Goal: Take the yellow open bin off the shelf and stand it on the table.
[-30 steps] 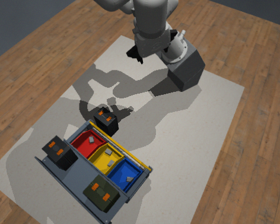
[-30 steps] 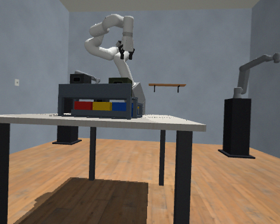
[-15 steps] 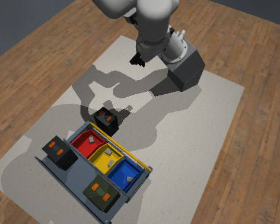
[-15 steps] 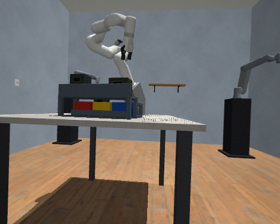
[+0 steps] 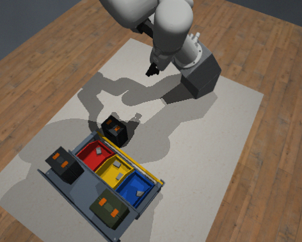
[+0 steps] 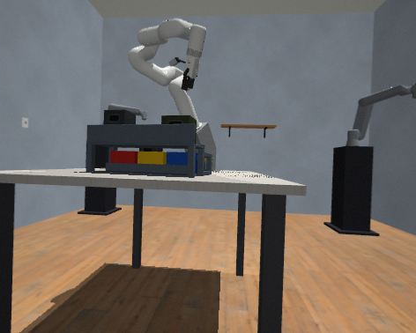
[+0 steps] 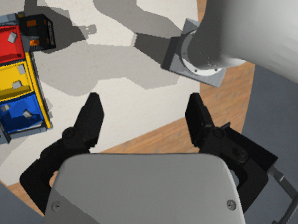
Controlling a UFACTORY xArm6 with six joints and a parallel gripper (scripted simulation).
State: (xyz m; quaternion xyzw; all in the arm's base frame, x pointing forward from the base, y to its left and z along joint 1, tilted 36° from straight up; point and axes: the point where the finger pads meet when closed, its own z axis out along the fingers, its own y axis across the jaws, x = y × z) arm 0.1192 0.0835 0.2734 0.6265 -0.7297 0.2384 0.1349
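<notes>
With its claw [image 5: 153,70] [image 6: 188,83] [image 7: 144,103] spread and empty, the arm should approach the yellow bin [image 5: 114,171] [image 6: 152,158] [image 7: 14,80], shelved between 2 others, squarely from its open front, keeping level and clearing the black case [image 5: 115,132] [image 7: 41,34] nearby.

Matt, wood-look plank floor [image 5: 265,160] [image 6: 197,299] [image 7: 170,137].

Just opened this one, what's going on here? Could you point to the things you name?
The arm's gripper [image 5: 152,70] [image 6: 188,83] [image 7: 144,103] is open and holds nothing, up in the air away from the shelf [image 5: 150,200] [image 6: 140,134]. The yellow bin [image 5: 109,174] [image 6: 152,158] [image 7: 11,87], the one to be taken to the table top, is on the shelf between the red bin [image 5: 91,157] [image 6: 124,157] [image 7: 10,49] and the blue bin [image 5: 134,187] [image 6: 176,159] [image 7: 17,116]. Two grey parts lie in it.
</notes>
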